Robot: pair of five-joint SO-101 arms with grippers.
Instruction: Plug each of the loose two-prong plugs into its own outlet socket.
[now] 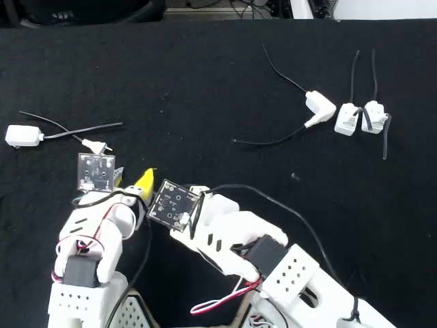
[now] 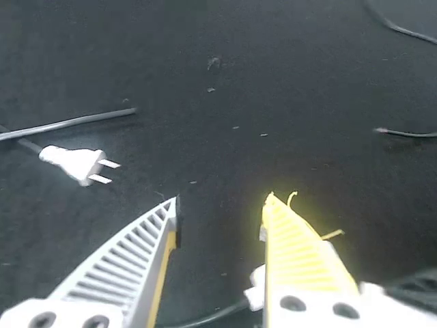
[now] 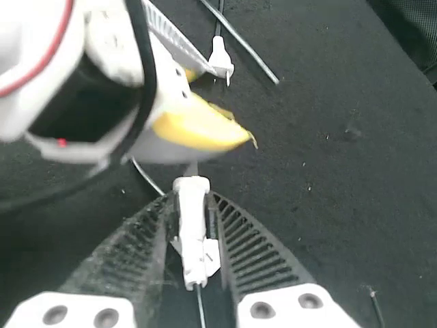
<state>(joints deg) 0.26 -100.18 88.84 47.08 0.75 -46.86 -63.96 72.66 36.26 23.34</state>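
Where my right gripper (image 3: 192, 199) sits, its fingers are clamped on a white plug (image 3: 193, 239), just beside my left gripper (image 2: 222, 201). Left gripper: part open, holding nothing. Loose plug (image 2: 74, 162): flat on the black table (image 1: 205, 82), near the left gripper. Angled plug (image 1: 319, 108) and two sockets (image 1: 347, 119): far side, well apart from both grippers.

From my end this reads as a robotics lab bench. The table (image 1: 225, 61) is draped in black cloth. The white printed left arm (image 1: 89, 236) and right arm (image 1: 273, 263) carry bare red and white wiring (image 1: 218, 301) and exposed camera boards (image 1: 95, 172) at the wrists. Loose plugs (image 1: 97, 145) lie on cut cords, and tangled cables (image 1: 252, 8) sit beyond the far edge.
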